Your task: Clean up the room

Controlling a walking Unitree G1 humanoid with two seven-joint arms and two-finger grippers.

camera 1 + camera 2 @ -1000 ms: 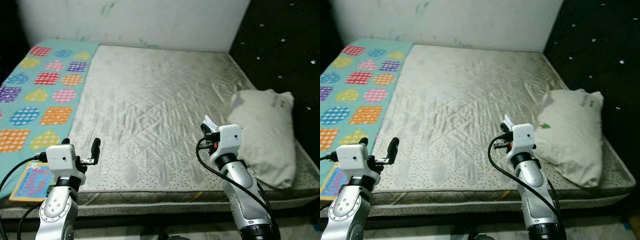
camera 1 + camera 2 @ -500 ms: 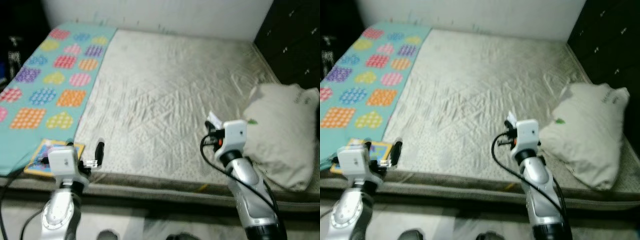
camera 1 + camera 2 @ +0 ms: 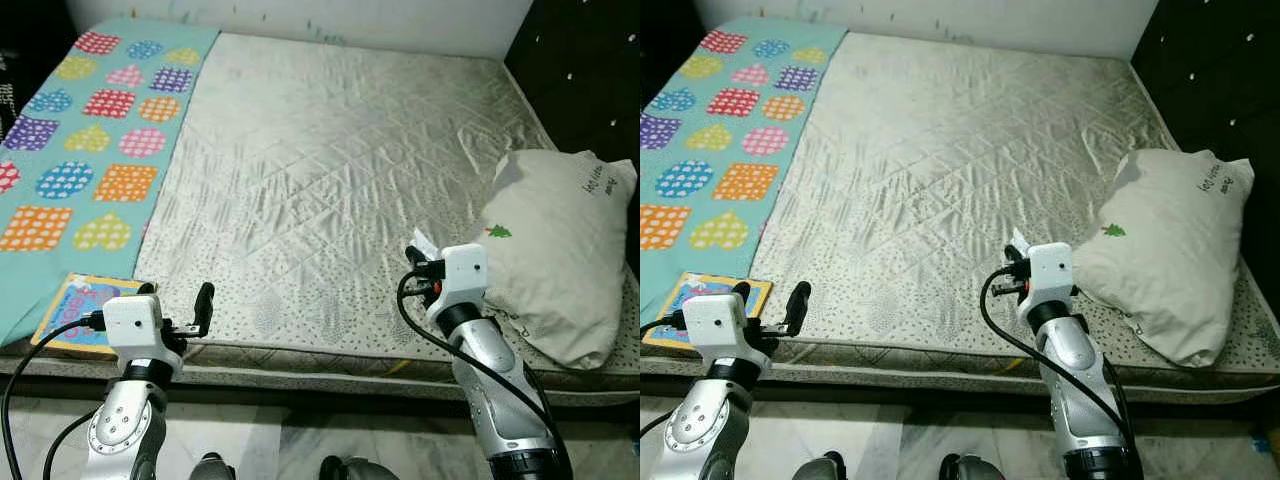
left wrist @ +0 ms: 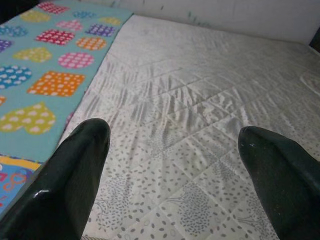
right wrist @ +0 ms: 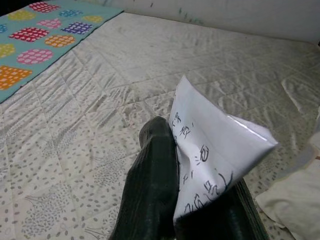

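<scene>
Right wrist view: right gripper [image 5: 200,210] fingers pressed together on a folded paper [image 5: 215,150] w/ handwriting; the paper sticks up and out past the fingertips, creased, free end pointing over the mattress [image 5: 100,115]. In the head views the same gripper [image 3: 418,262] sits just over the mattress's near edge, towards its right corner, w/ the paper [image 3: 421,245] as a small white flap on top.

Left gripper [image 4: 175,165] is spread wide, nothing between the fingers; it hovers at the near edge towards the left corner [image 3: 200,300], pointing across the bed.

Other items: pillow [image 3: 550,250] lies at the right edge, long axis running near-to-far, just beside the right gripper on its right. Patterned blanket [image 3: 80,130] covers the left strip of the bed. A book [image 3: 75,310] lies flat at the near left corner, on the blanket's end, just left of the left arm.

Key relation, as a judgement: the paper is already in hand on the right side, so the next bit of tidying prob. turns on the book. It lies to the left of and slightly behind the left gripper's tips, flat, long axis roughly near-to-far, so the left arm is much the nearer one; right arm is well apart and busy. The left gripper would need to swing outward to its left and come down over the book's near edge.
</scene>
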